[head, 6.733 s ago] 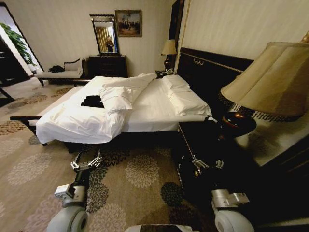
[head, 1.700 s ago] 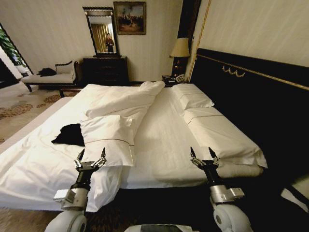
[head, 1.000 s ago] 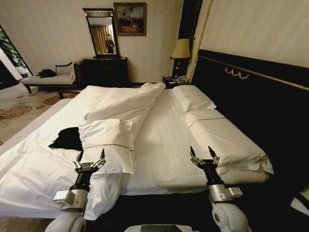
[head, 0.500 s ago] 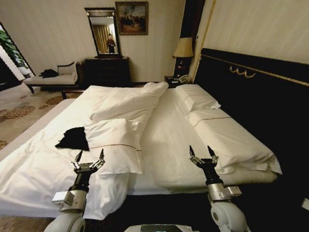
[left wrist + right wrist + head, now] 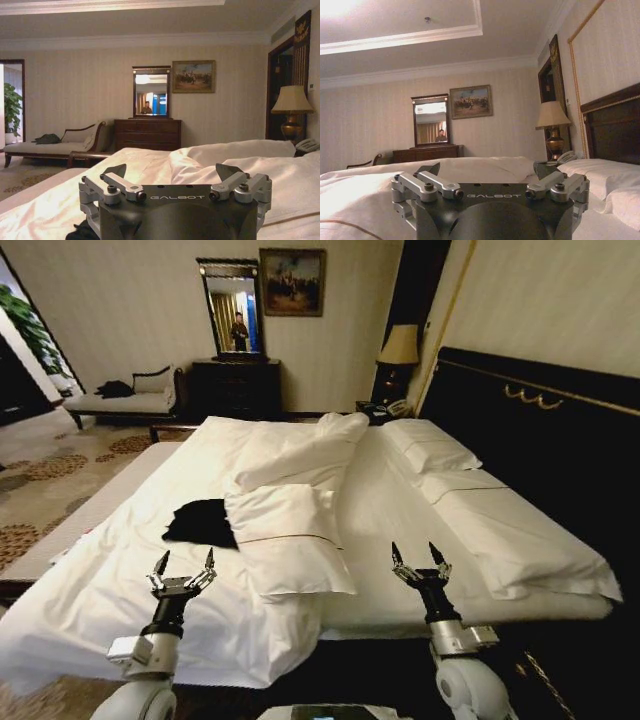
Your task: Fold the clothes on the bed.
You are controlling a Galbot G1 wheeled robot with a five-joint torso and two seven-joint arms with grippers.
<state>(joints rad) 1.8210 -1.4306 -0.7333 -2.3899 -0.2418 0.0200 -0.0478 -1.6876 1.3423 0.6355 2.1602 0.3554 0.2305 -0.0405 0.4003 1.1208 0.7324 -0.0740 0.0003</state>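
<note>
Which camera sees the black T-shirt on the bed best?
The head view. It looks down on the black T-shirt, lying crumpled on the white bed beside a pillow. The left wrist view catches just a dark scrap low beside the left gripper. The right wrist view looks across bedding and pillows instead.

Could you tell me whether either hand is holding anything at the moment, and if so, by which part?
Nothing is held. The left hand and right hand are both open over the near edge of the bed; the black T-shirt lies untouched beyond.
</note>
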